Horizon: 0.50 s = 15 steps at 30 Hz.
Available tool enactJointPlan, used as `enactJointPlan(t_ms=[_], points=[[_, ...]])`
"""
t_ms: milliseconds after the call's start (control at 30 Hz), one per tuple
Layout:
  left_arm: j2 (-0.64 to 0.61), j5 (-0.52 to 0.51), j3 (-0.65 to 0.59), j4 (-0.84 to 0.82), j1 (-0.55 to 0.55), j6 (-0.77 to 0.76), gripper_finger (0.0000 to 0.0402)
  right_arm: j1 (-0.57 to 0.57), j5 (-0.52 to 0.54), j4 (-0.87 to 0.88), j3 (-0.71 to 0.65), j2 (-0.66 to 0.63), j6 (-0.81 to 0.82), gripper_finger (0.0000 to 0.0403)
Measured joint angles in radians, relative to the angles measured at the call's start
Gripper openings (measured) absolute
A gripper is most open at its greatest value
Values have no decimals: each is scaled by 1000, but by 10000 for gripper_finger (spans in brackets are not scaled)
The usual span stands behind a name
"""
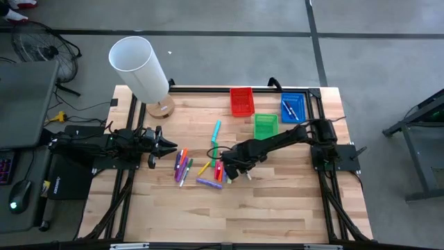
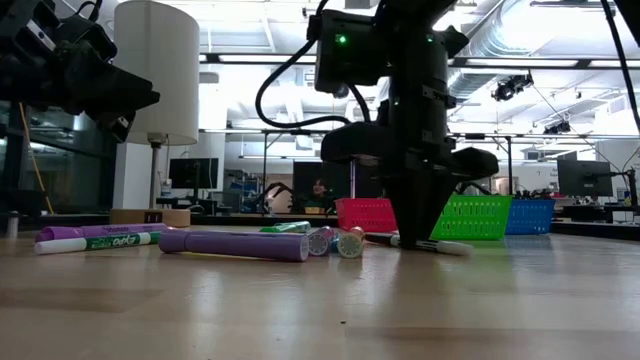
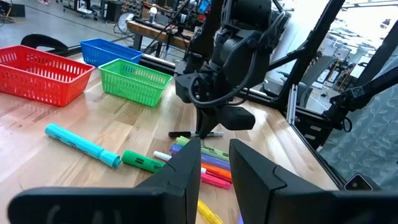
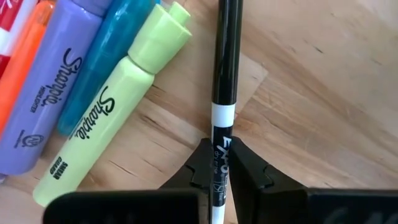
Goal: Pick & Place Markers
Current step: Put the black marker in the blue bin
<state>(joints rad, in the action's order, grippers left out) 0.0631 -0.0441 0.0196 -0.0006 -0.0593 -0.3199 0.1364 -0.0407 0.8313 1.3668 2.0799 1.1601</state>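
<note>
Right gripper (image 4: 221, 171), fingers pinched shut on a thin black-and-white marker (image 4: 222, 93) lying on the wooden table (image 4: 323, 87), seems ready to lift; left gripper (image 3: 214, 165) waits part-open, empty.

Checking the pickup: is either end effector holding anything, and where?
The right end effector pinches the black-and-white marker on its black barrel, still on the table. The left end effector holds nothing.

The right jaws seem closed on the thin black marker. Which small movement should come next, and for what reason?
Probably a short straight lift. The right gripper is shut on the black marker, which still lies on the table beside the yellow-green highlighter; rising first should avoid dragging it.
</note>
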Motion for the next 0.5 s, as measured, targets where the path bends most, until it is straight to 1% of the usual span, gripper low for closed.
enactJointPlan(t_ms=[167, 333, 500], points=[[0, 0, 0, 0, 0, 0, 83, 1, 35, 54, 33, -16, -23, 19], [0, 0, 0, 0, 0, 0, 83, -5, 36, 160, 31, -43, -47, 19], [0, 0, 0, 0, 0, 0, 83, -5, 51, 214, 36, -66, -63, 17]])
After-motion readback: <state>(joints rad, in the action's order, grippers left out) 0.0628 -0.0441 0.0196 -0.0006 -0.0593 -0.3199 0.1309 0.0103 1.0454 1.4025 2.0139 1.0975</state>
